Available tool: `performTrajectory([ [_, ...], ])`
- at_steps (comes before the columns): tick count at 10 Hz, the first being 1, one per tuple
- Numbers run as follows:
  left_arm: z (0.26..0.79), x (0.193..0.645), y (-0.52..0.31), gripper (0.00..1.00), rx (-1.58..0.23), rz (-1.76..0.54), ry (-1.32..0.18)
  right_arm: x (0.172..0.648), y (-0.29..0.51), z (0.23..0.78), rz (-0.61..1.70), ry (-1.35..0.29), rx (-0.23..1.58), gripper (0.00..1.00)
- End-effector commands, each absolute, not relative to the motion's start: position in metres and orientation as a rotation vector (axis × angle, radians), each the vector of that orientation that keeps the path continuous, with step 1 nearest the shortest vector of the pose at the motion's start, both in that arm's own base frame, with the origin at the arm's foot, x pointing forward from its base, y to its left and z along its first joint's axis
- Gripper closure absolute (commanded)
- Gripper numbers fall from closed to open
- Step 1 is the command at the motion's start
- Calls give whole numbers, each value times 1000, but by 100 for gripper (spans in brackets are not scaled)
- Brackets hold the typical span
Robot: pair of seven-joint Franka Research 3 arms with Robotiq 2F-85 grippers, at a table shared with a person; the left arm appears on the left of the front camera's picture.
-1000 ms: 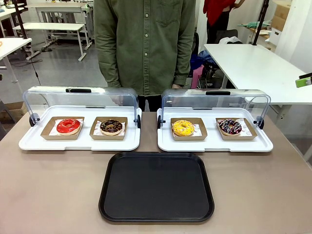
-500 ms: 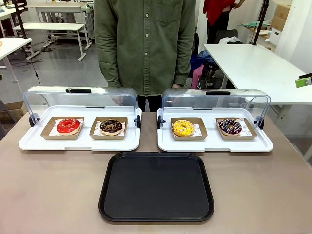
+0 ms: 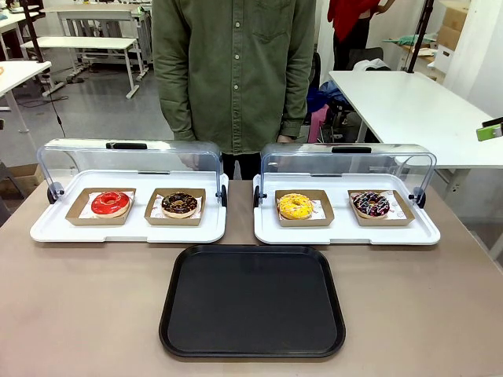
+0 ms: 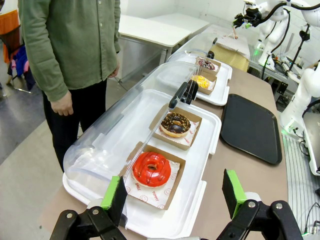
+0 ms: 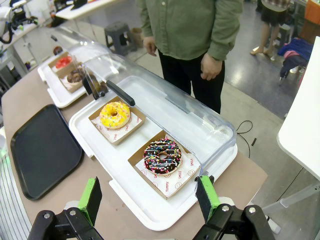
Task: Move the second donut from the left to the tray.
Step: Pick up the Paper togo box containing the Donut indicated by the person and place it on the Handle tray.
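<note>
**Front view.** The task is judged not yet begun. The second donut from the left (image 3: pixel 180 203) sits in its square brown cardboard holder (image 3: pixel 174 218) on the left white display tray (image 3: pixel 126 230), beside the red-glazed donut (image 3: pixel 110 203). A clear domed lid (image 3: pixel 130 159) stands raised behind them. The tray (image 3: pixel 251 302), matt black and rounded-square with a low rim, lies bare on the table (image 3: pixel 78 314) just in front of both display trays. Grasp, lift, carry and set-down are all left to do.

**Left wrist view.** The left jaws stand wide apart and hold nothing, their green pads (image 4: pixel 114 192) poised above the near end of the display tray. The target is a ring with glossy dark chocolate glaze and small pale sprinkles, lying one holder beyond the red donut.

**Right wrist view.** The right jaws are likewise released and empty, above the right display tray (image 5: pixel 95 145). That tray carries a yellow donut (image 5: pixel 115 115) and a dark donut with multicoloured sprinkles (image 5: pixel 162 156), each in a cardboard holder.
</note>
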State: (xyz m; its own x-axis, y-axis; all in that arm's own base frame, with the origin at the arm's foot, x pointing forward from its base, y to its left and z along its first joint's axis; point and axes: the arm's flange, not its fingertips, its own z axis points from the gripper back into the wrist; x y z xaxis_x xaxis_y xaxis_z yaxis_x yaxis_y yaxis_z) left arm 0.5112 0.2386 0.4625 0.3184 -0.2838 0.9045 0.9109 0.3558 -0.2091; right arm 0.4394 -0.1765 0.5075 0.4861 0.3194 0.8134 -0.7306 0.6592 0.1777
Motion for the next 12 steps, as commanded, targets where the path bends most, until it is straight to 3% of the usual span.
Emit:
performTrajectory([
  [1, 464, 510, 238, 0, -857, -930, -904, 437, -172, 509, 671, -845, 562, 0],
  [12, 464, 510, 238, 0, -857, -930, -904, 437, -172, 509, 671, -845, 562, 0],
])
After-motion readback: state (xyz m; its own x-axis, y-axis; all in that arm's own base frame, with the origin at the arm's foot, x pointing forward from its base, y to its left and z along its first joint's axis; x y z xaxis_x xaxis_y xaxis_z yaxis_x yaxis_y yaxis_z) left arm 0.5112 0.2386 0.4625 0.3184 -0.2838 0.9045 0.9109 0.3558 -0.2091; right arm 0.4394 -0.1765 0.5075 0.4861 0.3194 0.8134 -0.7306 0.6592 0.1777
